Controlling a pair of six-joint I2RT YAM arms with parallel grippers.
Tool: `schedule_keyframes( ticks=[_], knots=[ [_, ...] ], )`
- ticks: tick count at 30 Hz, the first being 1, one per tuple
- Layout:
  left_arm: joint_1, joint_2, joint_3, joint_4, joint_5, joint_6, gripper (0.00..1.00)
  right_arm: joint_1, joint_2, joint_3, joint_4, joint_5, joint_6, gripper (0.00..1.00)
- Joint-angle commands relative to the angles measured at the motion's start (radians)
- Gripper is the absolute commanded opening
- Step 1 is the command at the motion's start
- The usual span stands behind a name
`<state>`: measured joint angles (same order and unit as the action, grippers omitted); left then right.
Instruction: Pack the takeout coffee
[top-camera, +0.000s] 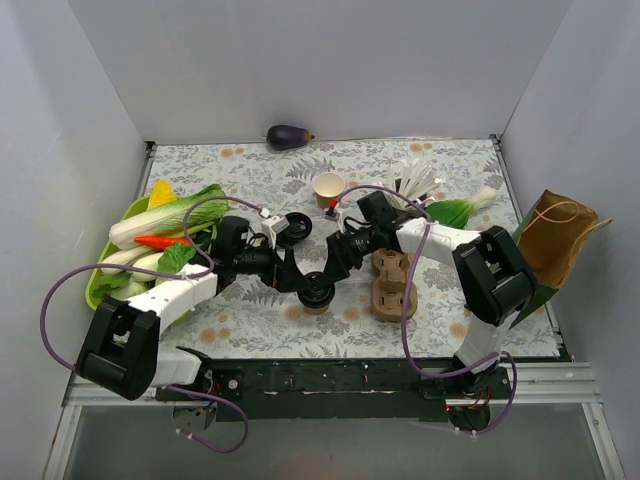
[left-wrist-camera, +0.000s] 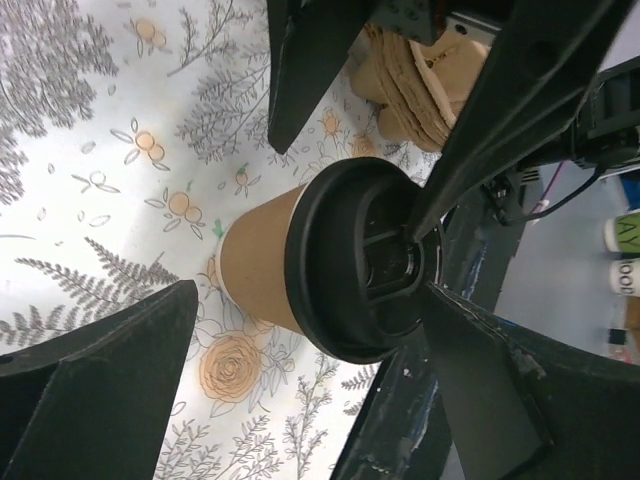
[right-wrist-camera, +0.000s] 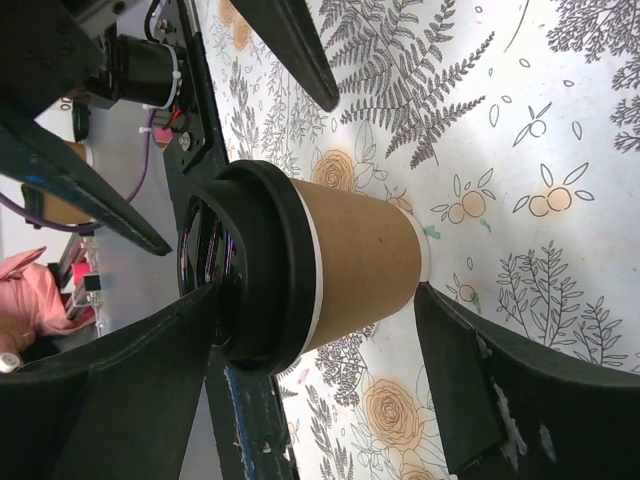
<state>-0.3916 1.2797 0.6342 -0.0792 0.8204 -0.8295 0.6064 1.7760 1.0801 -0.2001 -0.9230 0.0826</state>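
Centrally on the table (top-camera: 250, 325), the coffee cup (top-camera: 318, 290) stood upright between the left gripper (left-wrist-camera: 310, 295) and right gripper (right-wrist-camera: 315, 295), both spread apart

The left arm (top-camera: 175, 290) and right arm (top-camera: 445, 238) are extended inward and low, wrists angled toward each other. The left gripper (left-wrist-camera: 312, 295) and right gripper (right-wrist-camera: 318, 295) are set with jaws spread wide, nothing clasped.

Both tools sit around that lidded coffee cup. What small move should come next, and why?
Probably the right tool should close gently on the takeout coffee: it stands between that tool's open jaws, the left tool is open too, and the cardboard cup carriers lie on the right arm's side.
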Motion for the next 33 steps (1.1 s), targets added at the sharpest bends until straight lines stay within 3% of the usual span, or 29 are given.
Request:
schedule_keyframes(
  ticks=[1, 6, 11, 26, 29, 33],
  knots=[
    [0.013, 0.035, -0.047, 0.123, 0.046, -0.167, 0.94, -0.014, 0.033, -0.049, 0.047, -0.028, -0.012, 0.85],
    [0.014, 0.061, -0.123, 0.236, 0.056, -0.299, 0.93, -0.025, 0.057, -0.08, 0.09, -0.076, 0.017, 0.82],
    [0.016, 0.096, -0.137, 0.248, 0.037, -0.31, 0.93, -0.027, 0.095, -0.097, 0.14, -0.111, 0.048, 0.78],
    [0.033, 0.237, -0.079, 0.118, -0.188, -0.258, 0.89, -0.04, 0.184, -0.108, 0.191, -0.108, 0.154, 0.67],
    [0.036, 0.257, -0.068, 0.096, -0.204, -0.246, 0.89, -0.046, 0.18, -0.105, 0.229, -0.123, 0.149, 0.69],
    [0.039, 0.262, -0.068, 0.082, -0.254, -0.252, 0.88, -0.046, 0.149, -0.057, 0.228, -0.16, 0.114, 0.8]
  ],
)
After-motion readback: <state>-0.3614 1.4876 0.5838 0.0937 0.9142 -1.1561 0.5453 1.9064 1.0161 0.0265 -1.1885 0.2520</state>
